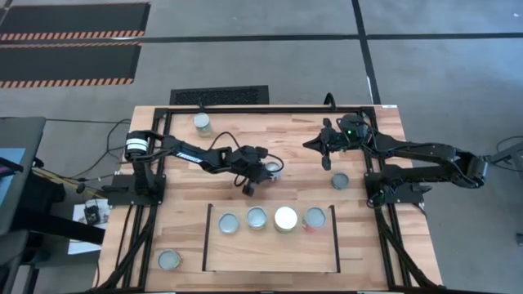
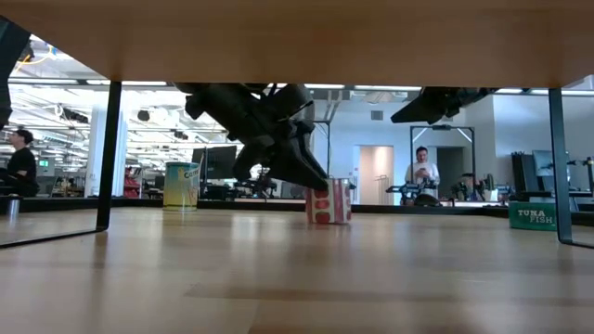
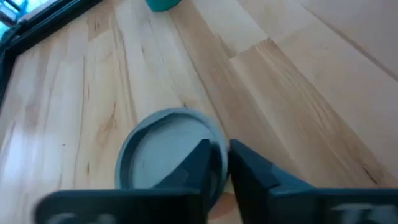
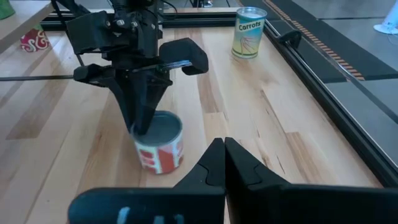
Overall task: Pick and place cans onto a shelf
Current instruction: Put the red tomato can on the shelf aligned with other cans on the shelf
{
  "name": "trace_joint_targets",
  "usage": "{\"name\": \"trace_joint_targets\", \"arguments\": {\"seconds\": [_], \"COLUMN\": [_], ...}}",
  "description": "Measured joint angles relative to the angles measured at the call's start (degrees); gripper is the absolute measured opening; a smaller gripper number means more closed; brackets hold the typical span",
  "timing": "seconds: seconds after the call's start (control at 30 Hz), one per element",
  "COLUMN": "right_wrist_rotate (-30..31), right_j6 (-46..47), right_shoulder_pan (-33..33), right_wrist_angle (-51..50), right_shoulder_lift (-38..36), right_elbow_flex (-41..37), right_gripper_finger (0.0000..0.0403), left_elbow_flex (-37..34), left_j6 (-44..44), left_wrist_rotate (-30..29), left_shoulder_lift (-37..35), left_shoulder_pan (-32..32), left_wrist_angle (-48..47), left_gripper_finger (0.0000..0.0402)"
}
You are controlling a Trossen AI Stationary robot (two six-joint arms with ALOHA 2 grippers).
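Left gripper (image 1: 263, 173) pinches the red-labelled can's (image 4: 158, 144) rim, fingers nearly closed: pickup step. Next, lift it toward the shelf (image 1: 270, 249). Right gripper (image 1: 320, 145) hovers, fingers together, empty.

Both arms were dark, near-black, built of slim jointed links; the left arm (image 1: 184, 151) carried a white-and-silver collar near its base and a thin black cable looping along its forearm; the right arm (image 1: 425, 155) showed a small green light by its wrist; each gripper had two dark, wedge-shaped tapering fingers (image 4: 214, 165) on a blocky black housing.
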Motion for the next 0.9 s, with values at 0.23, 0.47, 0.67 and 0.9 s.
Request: {"name": "trace_joint_targets", "arguments": {"seconds": [0.23,0.47,0.67,0.9], "right_wrist_rotate": [0.0,0.01,0.0,0.0], "right_j6": [0.0,0.0,0.02,0.46], "right_shoulder_pan": [0.0,0.14,0.35,0.35], "right_wrist_angle": [-0.27,-0.34,-0.39,-0.7], "right_shoulder_lift": [-0.02,-0.04,-0.04,0.02], "right_elbow_flex": [0.0,0.0,0.0,0.0], "right_gripper_finger": [0.001,0.001,0.001,0.001], "left_elbow_flex": [-0.43,-0.25,0.99,10.45], "left_j6": [0.3,-1.79,-8.39,-11.41], "left_wrist_rotate": [0.47,3.01,5.56,0.16], "left_shoulder_lift": [-7.08,-19.76,-31.86,-35.92], "left_shoulder_pan": [0.99,2.82,1.36,-10.5], "left_wrist_angle": [-6.31,-14.09,-23.56,-38.19], "left_gripper_finger": [0.0005,0.0001,0.0,0.0]}}
